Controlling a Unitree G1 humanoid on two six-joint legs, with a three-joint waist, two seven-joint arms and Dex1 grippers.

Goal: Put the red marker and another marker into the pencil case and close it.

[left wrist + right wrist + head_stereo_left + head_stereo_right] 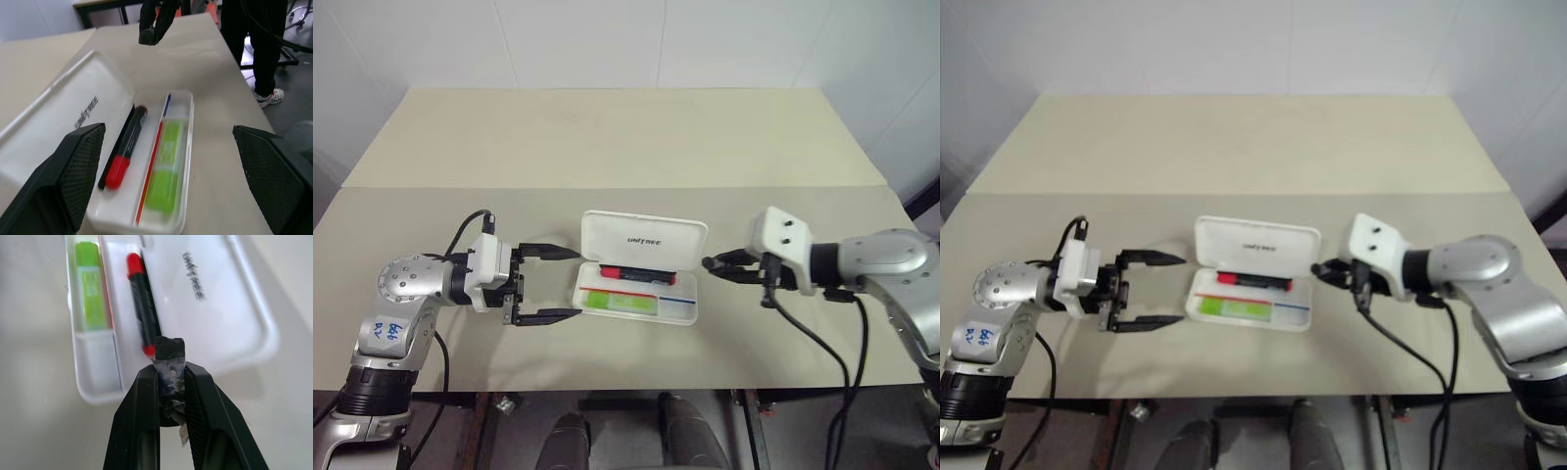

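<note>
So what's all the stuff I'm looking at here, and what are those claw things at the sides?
table: one, beige, everything rests on it.
pencil case: one, white, middle of the table, lid open and leaning back.
red marker: one, red and black, lying in the case's compartment nearer the lid.
green marker: one, lime green, lying in the case's front compartment.
person's legs: dark trousers, white shoe, standing beyond the table in the left wrist view.
left claw: one, black fingers, wide open, beside the case's left end.
right claw: one, black fingers, nearly shut and holding a small dark object, just off the case's right end.
</note>
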